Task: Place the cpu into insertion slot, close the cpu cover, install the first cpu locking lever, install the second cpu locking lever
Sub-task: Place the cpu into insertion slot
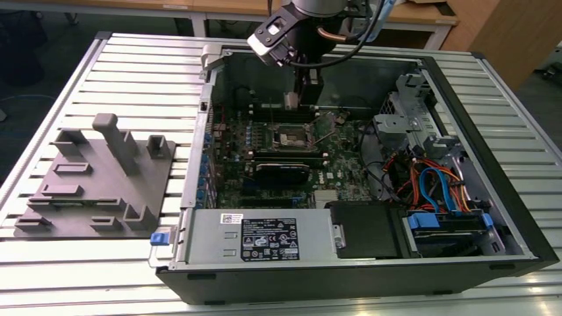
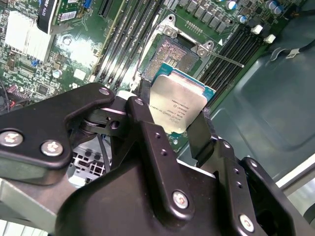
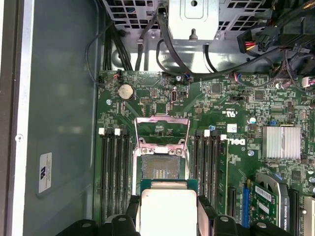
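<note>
Gripper clamping the cpu between its 2 black fingers, holding it aloft just above the bare insertion slot on the green motherboard, cpu cover lying flipped open beside the slot, arm reaching down into the open computer case.

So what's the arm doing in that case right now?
The gripper holds the cpu by its edges inside the PC case, close over the slot. The slot is bare and the cover is flipped open. The cpu is not yet seated.
</note>
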{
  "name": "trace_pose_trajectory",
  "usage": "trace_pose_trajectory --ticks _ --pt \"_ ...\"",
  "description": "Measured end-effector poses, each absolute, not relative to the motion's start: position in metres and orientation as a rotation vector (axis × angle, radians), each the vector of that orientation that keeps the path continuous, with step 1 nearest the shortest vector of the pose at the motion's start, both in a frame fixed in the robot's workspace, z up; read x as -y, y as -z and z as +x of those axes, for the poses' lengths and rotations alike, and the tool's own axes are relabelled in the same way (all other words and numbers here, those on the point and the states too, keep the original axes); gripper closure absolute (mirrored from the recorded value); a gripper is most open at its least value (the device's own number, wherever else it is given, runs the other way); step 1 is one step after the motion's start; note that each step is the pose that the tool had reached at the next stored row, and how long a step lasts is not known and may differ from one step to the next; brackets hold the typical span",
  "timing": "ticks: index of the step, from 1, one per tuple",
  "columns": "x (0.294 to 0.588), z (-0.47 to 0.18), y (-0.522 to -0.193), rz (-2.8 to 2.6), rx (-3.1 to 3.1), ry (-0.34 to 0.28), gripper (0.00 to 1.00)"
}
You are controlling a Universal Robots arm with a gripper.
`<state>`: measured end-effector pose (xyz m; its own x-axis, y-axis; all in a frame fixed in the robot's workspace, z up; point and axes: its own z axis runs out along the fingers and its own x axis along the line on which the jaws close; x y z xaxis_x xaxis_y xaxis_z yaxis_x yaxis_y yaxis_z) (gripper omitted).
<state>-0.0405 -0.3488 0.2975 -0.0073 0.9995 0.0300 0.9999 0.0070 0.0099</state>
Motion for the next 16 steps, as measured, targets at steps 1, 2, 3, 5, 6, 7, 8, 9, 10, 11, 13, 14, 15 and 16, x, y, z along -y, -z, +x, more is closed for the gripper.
trace_pose_trajectory --ticks 1,2,3,5,6,7,8,9,10,11,13,14,15,16 --pt "0.3488 -0.0405 -0.2971 -2.203 2.219 0.044 0.46" --pt "0.3488 -0.0405 -0.2967 -2.203 2.219 0.044 0.46" --pt "0.3488 -0.0405 -0.2962 -2.203 2.219 0.044 0.46" --pt "0.3488 -0.0405 -0.2955 -2.203 2.219 0.044 0.46" --pt "0.3488 -0.0405 -0.2951 -2.203 2.219 0.044 0.46" --pt "0.3488 -0.0405 -0.2947 -2.203 2.219 0.044 0.46" --pt "0.3488 -0.0405 -0.2943 -2.203 2.219 0.044 0.46" --pt "0.3488 -0.0405 -0.2939 -2.203 2.219 0.044 0.46" --pt "0.3488 -0.0405 -0.2935 -2.203 2.219 0.044 0.46" --pt "0.3488 -0.0405 -0.2932 -2.203 2.219 0.044 0.46" --pt "0.3488 -0.0405 -0.2924 -2.203 2.219 0.044 0.46" --pt "0.3488 -0.0405 -0.2920 -2.203 2.219 0.044 0.46" --pt "0.3488 -0.0405 -0.2916 -2.203 2.219 0.044 0.46" --pt "0.3488 -0.0405 -0.2911 -2.203 2.219 0.044 0.46"
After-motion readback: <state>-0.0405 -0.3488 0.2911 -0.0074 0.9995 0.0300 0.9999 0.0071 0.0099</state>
